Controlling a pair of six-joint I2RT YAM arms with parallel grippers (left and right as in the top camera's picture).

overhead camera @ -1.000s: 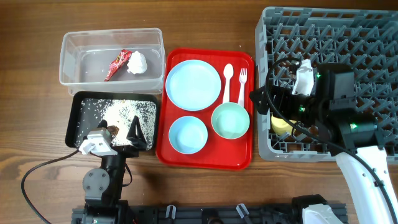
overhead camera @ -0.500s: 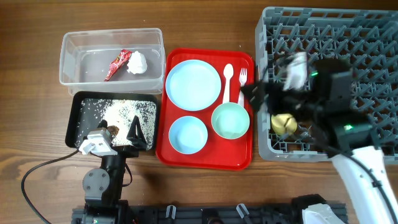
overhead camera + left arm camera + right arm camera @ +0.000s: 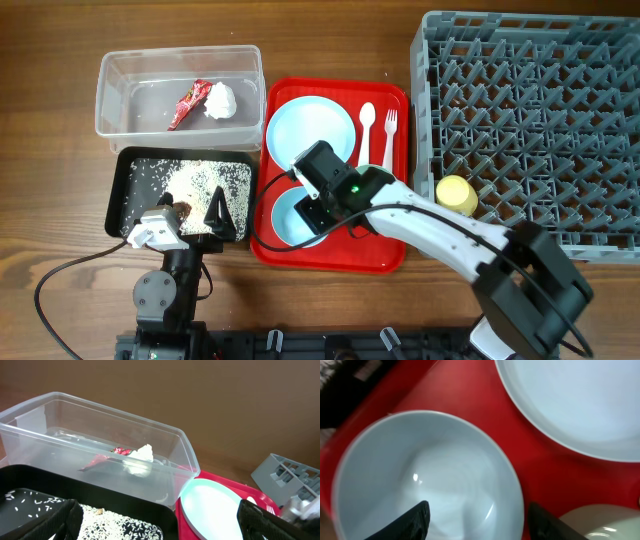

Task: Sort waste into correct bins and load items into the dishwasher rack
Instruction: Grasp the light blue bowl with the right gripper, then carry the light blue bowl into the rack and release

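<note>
My right gripper (image 3: 318, 212) is open over the light-blue bowl (image 3: 290, 218) on the red tray, its fingers (image 3: 477, 520) straddling the bowl's right rim (image 3: 420, 475). The light-blue plate (image 3: 310, 128), white spoon (image 3: 366, 130) and fork (image 3: 390, 135) lie on the tray; the mint-green bowl (image 3: 605, 525) is mostly hidden under the arm. The yellow cup (image 3: 456, 194) lies in the grey dishwasher rack (image 3: 530, 120). The red sachet (image 3: 188, 102) and tissue ball (image 3: 221, 100) lie in the clear tub (image 3: 178, 88). Rice crumbs (image 3: 190, 180) fill the black tray (image 3: 180, 190). My left gripper (image 3: 190, 225) is open and empty at the black tray's front.
The flat red serving tray (image 3: 335, 255) sits between the bins and the rack. In the left wrist view the clear tub (image 3: 100, 445) stands behind the black tray (image 3: 90, 505), with the plate (image 3: 215, 510) to the right.
My right arm has left the rack and swung left to the light-blue bowl. The yellow cup stays behind in the rack. The left arm has not moved.
</note>
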